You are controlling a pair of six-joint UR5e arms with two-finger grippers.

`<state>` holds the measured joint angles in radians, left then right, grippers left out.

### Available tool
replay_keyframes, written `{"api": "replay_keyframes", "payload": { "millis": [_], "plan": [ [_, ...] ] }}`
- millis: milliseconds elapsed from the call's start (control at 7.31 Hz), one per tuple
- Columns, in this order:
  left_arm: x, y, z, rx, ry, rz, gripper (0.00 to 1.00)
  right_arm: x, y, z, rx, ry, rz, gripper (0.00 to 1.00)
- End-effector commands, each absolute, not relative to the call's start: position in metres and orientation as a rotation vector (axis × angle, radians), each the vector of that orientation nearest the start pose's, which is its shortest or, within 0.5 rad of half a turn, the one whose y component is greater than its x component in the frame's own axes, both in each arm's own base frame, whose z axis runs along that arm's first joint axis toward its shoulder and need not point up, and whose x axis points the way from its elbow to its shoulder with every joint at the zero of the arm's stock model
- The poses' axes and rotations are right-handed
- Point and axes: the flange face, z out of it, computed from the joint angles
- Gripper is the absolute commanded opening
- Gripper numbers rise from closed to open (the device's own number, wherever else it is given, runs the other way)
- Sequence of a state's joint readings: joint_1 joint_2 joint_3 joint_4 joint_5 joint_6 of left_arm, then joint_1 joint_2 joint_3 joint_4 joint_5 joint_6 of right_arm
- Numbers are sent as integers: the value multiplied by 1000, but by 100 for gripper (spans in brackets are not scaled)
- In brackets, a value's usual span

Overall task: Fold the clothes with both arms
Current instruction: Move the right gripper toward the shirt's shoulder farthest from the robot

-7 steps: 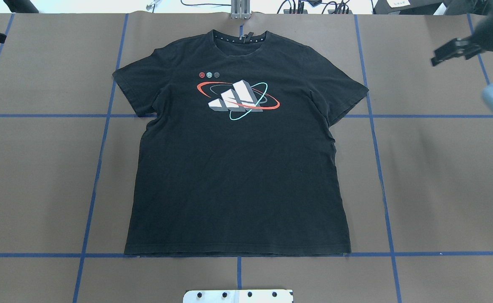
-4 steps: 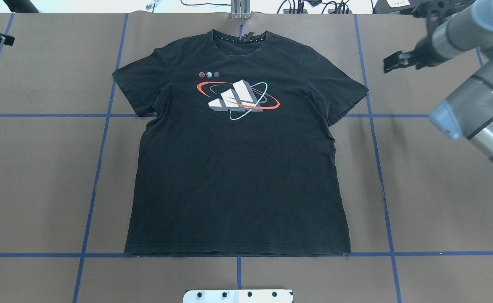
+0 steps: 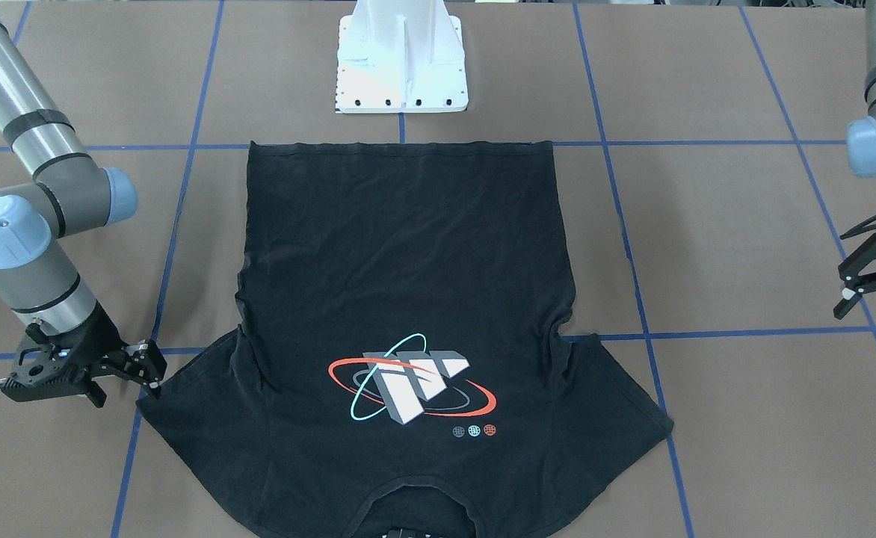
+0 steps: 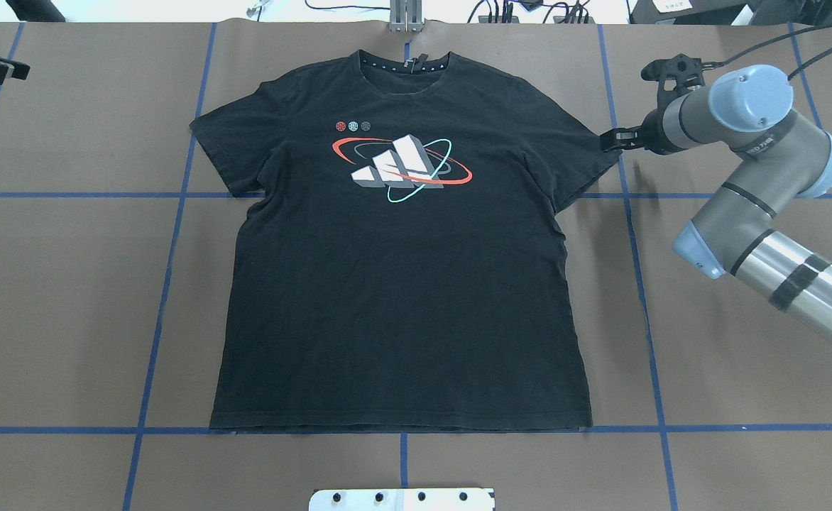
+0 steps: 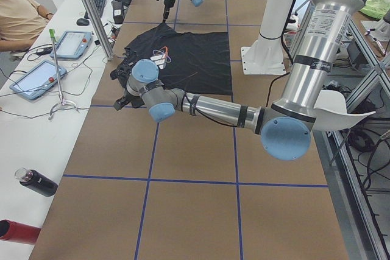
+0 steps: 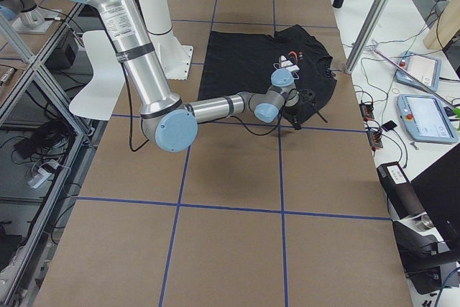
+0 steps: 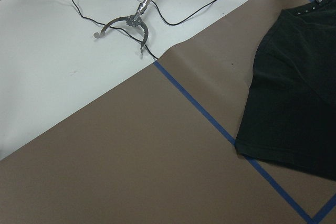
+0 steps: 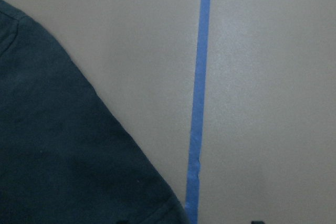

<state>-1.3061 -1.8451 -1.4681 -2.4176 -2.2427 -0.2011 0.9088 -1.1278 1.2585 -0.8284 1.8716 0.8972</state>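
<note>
The black T-shirt (image 4: 402, 284) lies flat on the table, graphic side up, collar at the far edge; it also shows in the front view (image 3: 408, 246). My right gripper (image 4: 609, 140) is low at the tip of the shirt's right sleeve, open and empty; it shows in the front view (image 3: 143, 368) too. The right wrist view shows the sleeve edge (image 8: 63, 156) beside a blue tape line. My left gripper (image 4: 6, 69) is open and empty, hovering far off the shirt's left side, and also shows in the front view (image 3: 849, 288). The left wrist view shows the left sleeve (image 7: 294, 93) at a distance.
The white pedestal base (image 3: 401, 67) stands at the near edge behind the hem. Blue tape lines (image 4: 167, 284) grid the brown table. An operators' bench with tablets (image 5: 36, 80), cables and bottles (image 5: 36, 182) runs along the far edge; a person (image 5: 18, 10) sits there.
My right arm has swung in from the table's right edge and come down to the tip of the right sleeve. My left gripper has shifted slightly inward. The shirt has not moved.
</note>
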Motion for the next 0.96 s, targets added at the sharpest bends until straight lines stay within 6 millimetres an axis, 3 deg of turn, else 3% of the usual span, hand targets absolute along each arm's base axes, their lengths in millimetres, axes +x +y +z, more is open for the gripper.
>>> {"api": "replay_keyframes", "payload": {
  "millis": [0, 137, 410, 684, 821],
  "plan": [
    [94, -617, 461, 811, 823, 398, 100, -366, -635, 479, 413, -800, 88, 74],
    [94, -617, 461, 811, 823, 398, 100, -366, -634, 481, 417, -801, 87, 71],
    [94, -617, 463, 807, 823, 396, 100, -365, -632, 484, 417, -797, 89, 51],
    [94, -617, 464, 806, 823, 395, 100, -364, -631, 484, 416, -799, 90, 43],
    [94, -617, 464, 806, 823, 395, 100, -366, -630, 483, 414, -802, 91, 32]
  ]
}}
